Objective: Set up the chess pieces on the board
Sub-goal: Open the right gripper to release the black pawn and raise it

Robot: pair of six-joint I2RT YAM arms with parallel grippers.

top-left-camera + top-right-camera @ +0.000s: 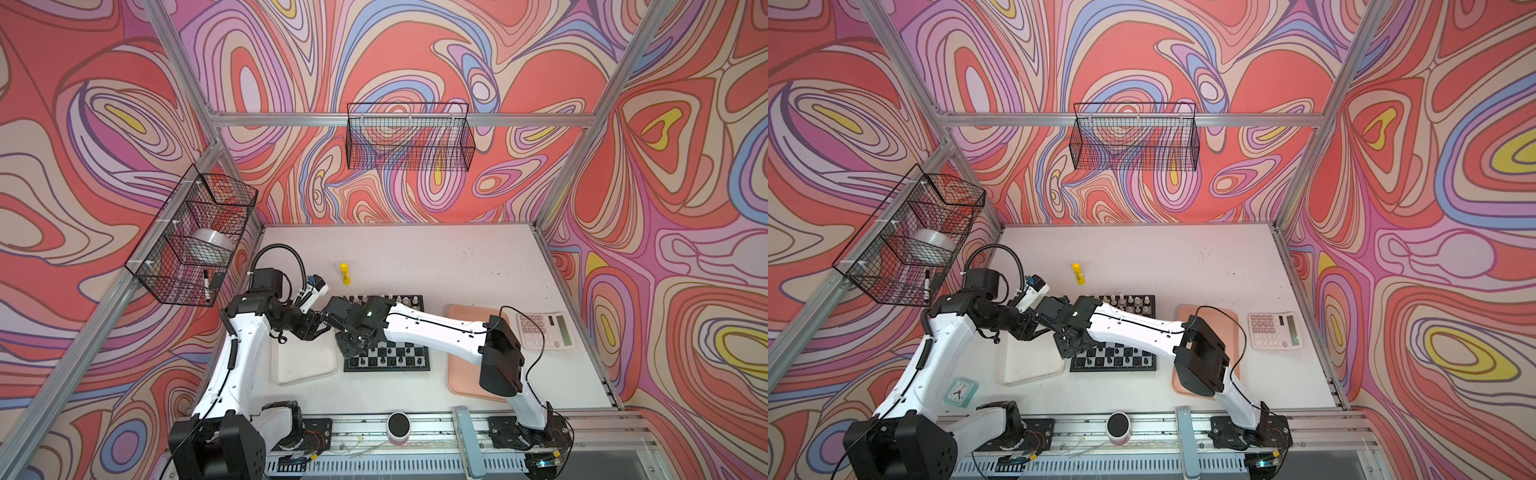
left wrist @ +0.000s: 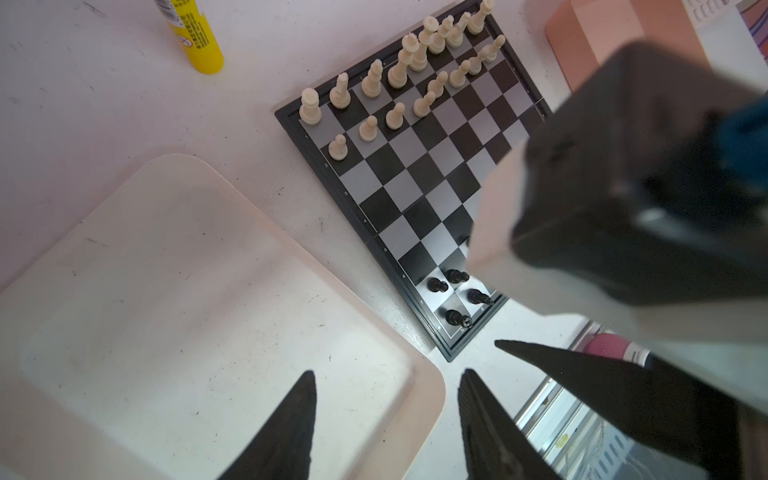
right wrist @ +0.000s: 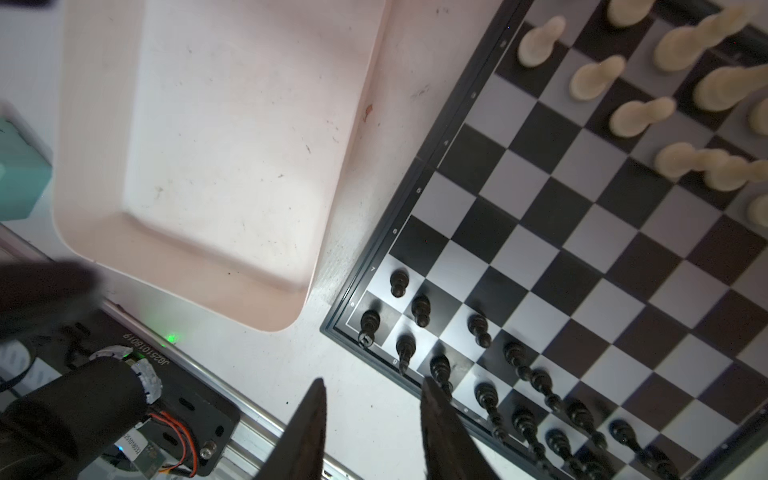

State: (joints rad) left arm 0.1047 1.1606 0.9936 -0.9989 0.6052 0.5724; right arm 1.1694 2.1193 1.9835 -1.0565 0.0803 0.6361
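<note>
Your setup looks nearly done: on the square chessboard of black and silver-grey checks (image 2: 415, 178), the cream-white plastic chessmen (image 2: 399, 70) fill two rows at the upper centre of the left wrist view, and the black plastic chessmen (image 3: 478, 328) line two rows at the lower right of the right wrist view. No loose piece shows in the clear whitish tray (image 2: 428, 386) or on the uncovered part of the flat pink tray (image 1: 463, 374). Your left gripper (image 2: 388, 374), at the bottom of its frame, hangs half open and empty over the whitish tray's corner. Your right gripper (image 3: 372, 382), bottom centre, is partly parted with nothing between, one tip just beside a black edge-row piece (image 3: 439, 365). Likely only a check of squares is left. The black rows run off the frame, uncounted; in both top views the right arm (image 1: 436, 328) covers the board's middle.
</note>
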